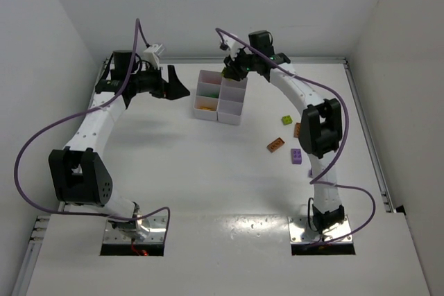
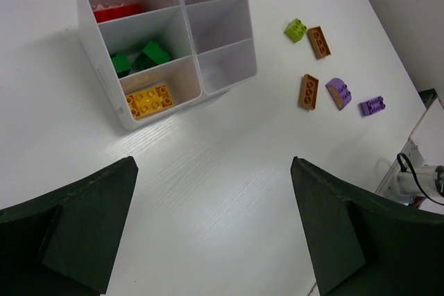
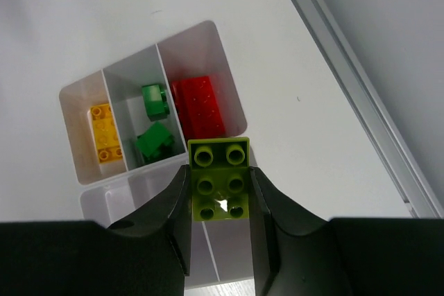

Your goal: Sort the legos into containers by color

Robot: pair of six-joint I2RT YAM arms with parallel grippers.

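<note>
The white six-compartment tray (image 1: 229, 118) stands at the back centre of the table. In the left wrist view (image 2: 229, 74) one row of it holds a red brick (image 2: 118, 12), green bricks (image 2: 143, 57) and a yellow brick (image 2: 149, 100). My right gripper (image 1: 232, 68) hovers over the tray's far end, shut on a lime brick (image 3: 220, 179) above the compartment beside the red brick (image 3: 198, 105). My left gripper (image 1: 177, 86) is open and empty, left of the tray and above the table. Loose on the right lie a lime brick (image 2: 295, 30), two orange bricks (image 2: 318, 41) (image 2: 309, 91) and two purple bricks (image 2: 338, 93) (image 2: 372, 105).
The loose bricks lie beside my right arm's elbow (image 1: 320, 128). A metal rail (image 1: 362, 123) runs along the table's right edge. White walls close in the back and both sides.
</note>
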